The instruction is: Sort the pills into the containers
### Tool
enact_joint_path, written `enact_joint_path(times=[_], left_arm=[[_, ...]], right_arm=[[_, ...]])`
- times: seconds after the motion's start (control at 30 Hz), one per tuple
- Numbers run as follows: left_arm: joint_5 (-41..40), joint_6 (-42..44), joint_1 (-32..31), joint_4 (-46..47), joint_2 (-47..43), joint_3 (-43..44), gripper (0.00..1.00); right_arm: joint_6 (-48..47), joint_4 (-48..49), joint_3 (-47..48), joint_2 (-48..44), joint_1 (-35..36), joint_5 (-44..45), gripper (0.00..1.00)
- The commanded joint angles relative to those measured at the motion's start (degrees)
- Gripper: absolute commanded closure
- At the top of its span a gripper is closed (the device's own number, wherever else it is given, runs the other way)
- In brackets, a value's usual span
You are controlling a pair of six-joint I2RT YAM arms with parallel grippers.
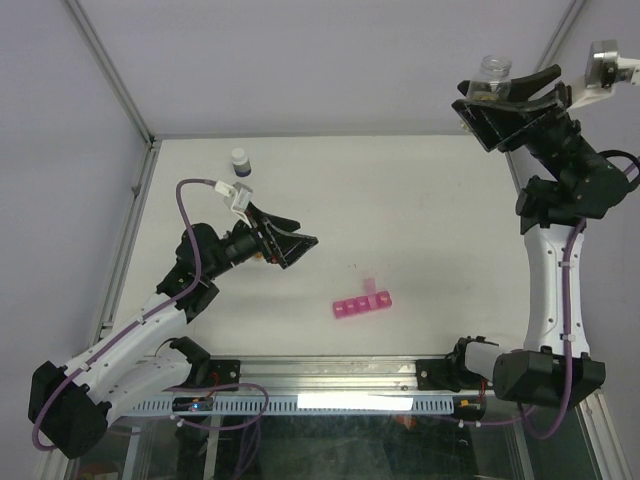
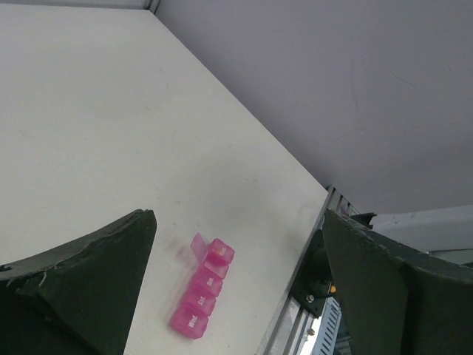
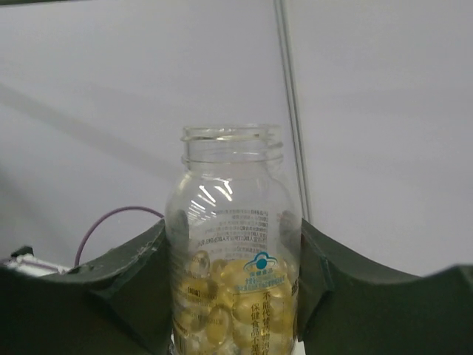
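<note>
Seeing a small white-capped dark bottle point(image 1: 240, 160) upright on the white surface point(image 1: 450, 220) at far left, with the left fingers point(image 1: 298, 250) spread wide and empty just nearer. Finding the short bright-pink translucent plastic pill-box strip point(image 1: 362, 305) flat toward the near edge, centre, a lid toward its right end flipped up. Noting the right fingers point(image 1: 505, 95) raised at far right, clamped around a clear uncapped bottle point(image 3: 233, 281) part-filled with yellow capsules.
</note>
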Motion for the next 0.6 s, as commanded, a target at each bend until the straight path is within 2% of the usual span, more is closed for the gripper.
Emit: enact_joint_path(times=[0.0,0.03,0.07,0.1,0.17,0.2,0.27,0.33,0.37,0.43,0.47,0.53,0.57], left_arm=[[5.8,2.4,0.0,12.0,-0.8,-0.7,0.01],[7.4,2.8,0.0,15.7,-0.5,-1.5,0.01],[9.0,3.3,0.0,19.8,0.2,-2.6,0.01],[10.7,4.1,0.0,25.0,0.6,-3.9,0.01],[12.6,5.6,0.0,35.8,2.7,-6.3,0.01],[13.0,6.2,0.0,40.5,3.7,-7.5,0.01],[14.1,7.5,0.0,48.4,6.2,-9.5,0.01],[15.3,10.6,0.0,50.2,7.7,-10.6,0.01],[16.0,12.8,0.0,48.7,8.0,-10.7,0.01],[15.7,17.0,-0.3,44.8,8.0,-11.1,0.01],[15.5,19.1,-0.5,43.7,7.9,-11.4,0.01],[14.9,22.1,-0.8,43.0,8.0,-11.7,0.01],[14.4,23.2,-1.0,43.0,8.3,-11.5,0.01]], right_arm=[[1.1,-10.9,6.1,0.3,0.0,-1.5,1.0],[6.4,7.9,1.5,-0.1,4.3,-2.3,1.0],[2.1,12.2,-1.4,-2.1,8.0,-4.9,1.0],[-6.9,3.2,-1.9,-4.0,9.5,-8.7,1.0],[-21.6,-13.7,-3.0,-4.6,7.8,-15.1,1.0],[-26.6,-16.9,-5.4,-5.2,7.6,-18.7,1.0],[-34.0,-15.3,-14.3,-8.4,8.5,-26.8,1.0],[-42.7,-16.9,-23.7,-11.9,8.4,-32.2,1.0],[-47.1,-21.9,-26.5,-12.6,8.3,-34.3,1.0],[-63.0,-39.8,-29.6,-13.7,8.1,-37.1,1.0],[-75.4,-54.5,-29.2,-14.0,8.1,-37.1,1.0],[-117.3,-97.0,-22.4,-10.8,8.7,-31.6,1.0],[-130.4,-108.5,-19.2,-8.4,10.2,-27.5,1.0]])
